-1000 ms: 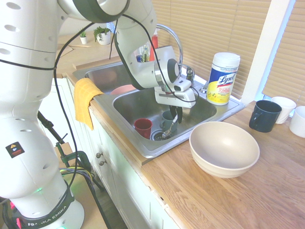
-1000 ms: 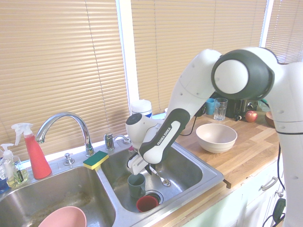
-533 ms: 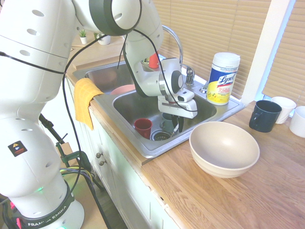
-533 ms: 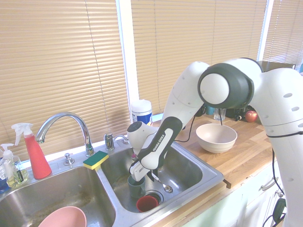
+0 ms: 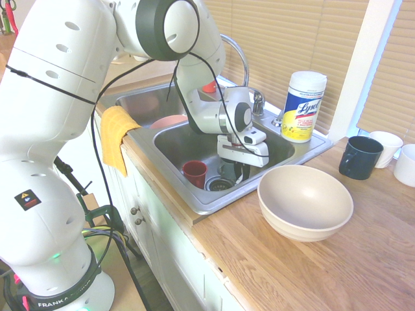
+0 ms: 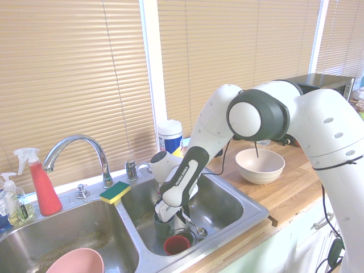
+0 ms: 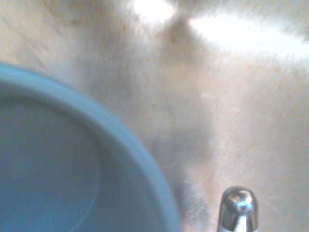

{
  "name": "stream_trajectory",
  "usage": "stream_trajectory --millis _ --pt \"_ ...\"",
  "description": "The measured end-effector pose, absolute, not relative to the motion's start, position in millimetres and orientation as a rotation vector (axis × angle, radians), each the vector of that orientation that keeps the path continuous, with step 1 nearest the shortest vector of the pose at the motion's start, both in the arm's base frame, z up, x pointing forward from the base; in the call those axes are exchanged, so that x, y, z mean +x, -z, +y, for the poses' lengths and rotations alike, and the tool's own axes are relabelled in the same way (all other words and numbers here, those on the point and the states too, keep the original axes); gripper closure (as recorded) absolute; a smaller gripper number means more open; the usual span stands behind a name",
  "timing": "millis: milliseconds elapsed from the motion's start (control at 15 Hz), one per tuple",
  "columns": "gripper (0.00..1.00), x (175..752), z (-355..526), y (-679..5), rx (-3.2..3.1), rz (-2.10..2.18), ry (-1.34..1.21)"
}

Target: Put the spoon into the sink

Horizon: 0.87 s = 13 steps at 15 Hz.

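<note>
Spoon held low inside the right-hand sink basin, one gripper clamped on it.

One spoon (image 6: 195,227) hangs bowl-down from my gripper (image 6: 183,213), whose fingers are pressed together on its handle; its shiny bowl sits just above the basin floor near the drain, and in the wrist view the handle's end rises beside a blurred blue-green rim. The sink (image 6: 250,208) has two basins, and the spoon is in the one nearer the wooden countertop (image 5: 324,265). In that basin stand two cups: one green cup (image 6: 162,224) just beside my gripper and one red cup (image 6: 176,244) near the drain. The other basin holds one pink bowl (image 6: 77,263). Around the rim: one faucet (image 6: 77,148), one sponge (image 6: 115,191), one wipes canister (image 5: 303,107), one yellow cloth (image 5: 115,139). On the countertop: one beige bowl (image 5: 305,202).
</note>
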State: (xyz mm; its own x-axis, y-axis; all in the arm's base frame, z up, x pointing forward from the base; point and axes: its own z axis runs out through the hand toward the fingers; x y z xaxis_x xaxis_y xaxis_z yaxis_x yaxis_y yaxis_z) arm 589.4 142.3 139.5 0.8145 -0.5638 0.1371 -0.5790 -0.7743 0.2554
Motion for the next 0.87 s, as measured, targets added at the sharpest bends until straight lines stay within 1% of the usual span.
stream_trajectory --millis 267,333,600,867 --pt "1.0 598 144 -137 2.659 -0.894 -0.027" --pt "0.0 600 144 -136 2.651 -0.896 -0.02" --pt "0.0 600 145 -132 2.652 -0.89 -0.02" --pt "0.0 595 145 -152 2.698 -0.874 -0.121"
